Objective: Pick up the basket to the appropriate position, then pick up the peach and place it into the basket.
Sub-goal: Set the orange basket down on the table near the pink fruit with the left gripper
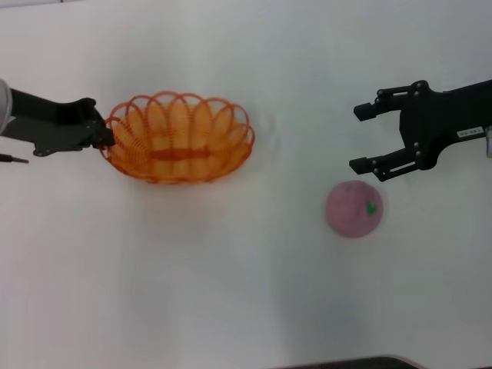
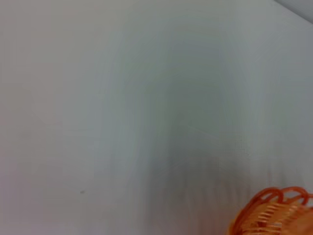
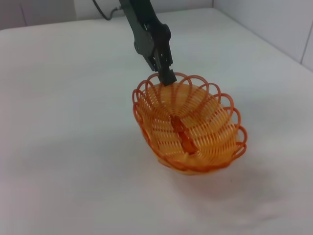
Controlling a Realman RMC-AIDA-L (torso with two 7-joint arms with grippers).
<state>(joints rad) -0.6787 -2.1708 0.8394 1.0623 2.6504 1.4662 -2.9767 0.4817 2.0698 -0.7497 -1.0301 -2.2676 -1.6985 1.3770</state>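
The orange wire basket [image 1: 179, 138] is left of centre in the head view, tilted, with its left rim raised. My left gripper [image 1: 105, 139] is shut on that left rim. The right wrist view shows the basket [image 3: 190, 129] with the left gripper [image 3: 166, 76] pinching its far rim. A bit of the basket's rim [image 2: 274, 213] shows in the left wrist view. The pink peach [image 1: 354, 208] with its green leaf mark lies on the white table at the right. My right gripper [image 1: 367, 137] is open and empty, just above and behind the peach.
The white table [image 1: 246, 292] spreads all around. A dark edge [image 1: 361, 363] shows at the table's front. A wall corner [image 3: 274, 24] stands behind the table in the right wrist view.
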